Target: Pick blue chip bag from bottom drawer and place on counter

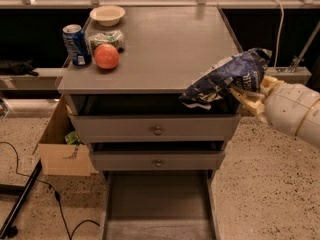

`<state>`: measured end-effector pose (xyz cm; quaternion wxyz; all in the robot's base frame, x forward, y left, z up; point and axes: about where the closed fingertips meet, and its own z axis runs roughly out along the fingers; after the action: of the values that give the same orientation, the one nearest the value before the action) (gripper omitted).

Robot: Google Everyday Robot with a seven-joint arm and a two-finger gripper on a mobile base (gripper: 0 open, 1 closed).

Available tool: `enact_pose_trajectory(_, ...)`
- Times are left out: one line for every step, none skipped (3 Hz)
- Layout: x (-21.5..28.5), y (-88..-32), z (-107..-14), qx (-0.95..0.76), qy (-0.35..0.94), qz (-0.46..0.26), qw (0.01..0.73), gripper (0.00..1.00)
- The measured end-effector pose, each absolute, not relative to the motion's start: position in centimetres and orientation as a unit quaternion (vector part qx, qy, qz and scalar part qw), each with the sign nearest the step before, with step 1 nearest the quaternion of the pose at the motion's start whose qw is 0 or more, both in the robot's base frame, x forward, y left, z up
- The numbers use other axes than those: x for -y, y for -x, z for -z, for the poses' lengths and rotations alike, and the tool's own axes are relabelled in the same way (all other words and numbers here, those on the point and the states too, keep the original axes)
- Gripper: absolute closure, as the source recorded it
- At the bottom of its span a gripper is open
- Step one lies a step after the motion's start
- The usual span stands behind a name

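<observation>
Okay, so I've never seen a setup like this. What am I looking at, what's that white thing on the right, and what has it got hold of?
The white thing is the end of a robot arm. Its two-finger gripper is shut on the blue chip bag and holds it in the air by the front right corner of the counter, not set down yet.

There is only one camera view. The camera looks down at the front of a grey drawer cabinet, but where it is mounted cannot be told.

At the counter's back left are a blue soda can, a pale bowl, a green-and-white packet and a round red-orange fruit.

Lower down, the bottom drawer is pulled out and its floor is bare. A cardboard box sits on the floor to the left.
</observation>
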<state>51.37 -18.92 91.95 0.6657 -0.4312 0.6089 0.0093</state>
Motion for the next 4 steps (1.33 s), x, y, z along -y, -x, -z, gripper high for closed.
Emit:
enact_pose_trajectory(19.5, -56.2, -93.2, -0.608, 0.422, -0.05, 0.67, 1.0)
enact_pose_trajectory(20.7, -59.5, -94.5, -0.604, 0.404, -0.106, 0.679, 1.0)
enact_pose_trajectory(20.8, -61.3, -95.7, -0.591, 0.4, -0.148, 0.684, 1.0)
enact_pose_trajectory(20.8, -61.3, -95.8, -0.59, 0.401, -0.148, 0.685, 1.0)
